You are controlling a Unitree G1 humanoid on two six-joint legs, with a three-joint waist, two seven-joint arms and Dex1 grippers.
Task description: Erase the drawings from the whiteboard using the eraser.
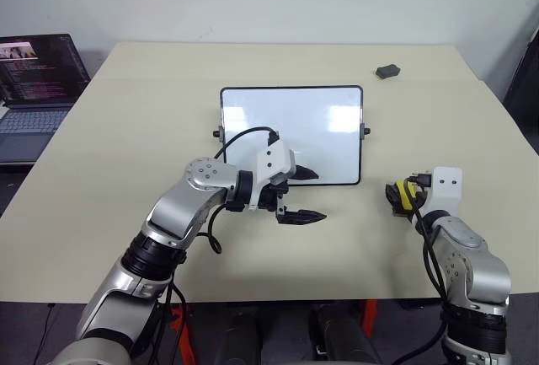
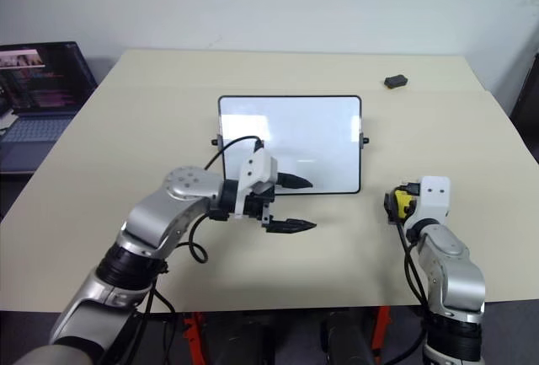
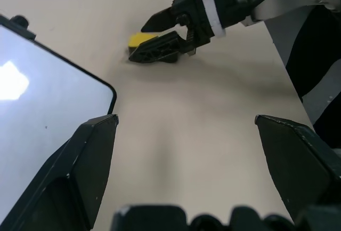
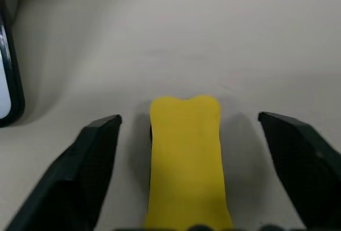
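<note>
The whiteboard [image 1: 290,120] lies in the middle of the table, its white face glossy with glare; the drawings are out of view. My left gripper [image 1: 318,195] hovers open at the board's near edge, its upper finger over the lower part of the board, and points to the right. The yellow eraser [image 1: 405,196] lies on the table to the right of the board. My right gripper [image 4: 189,118] stands open around the eraser [image 4: 185,156], with a gap on each side between it and the fingers. The left wrist view shows the eraser [image 3: 139,40] between those black fingers.
A small dark grey lump [image 1: 387,71] sits at the far right of the table. An open laptop [image 1: 34,87] stands beyond the table's left edge. The beige table [image 1: 126,129] has bare room on both sides of the board and in front of it.
</note>
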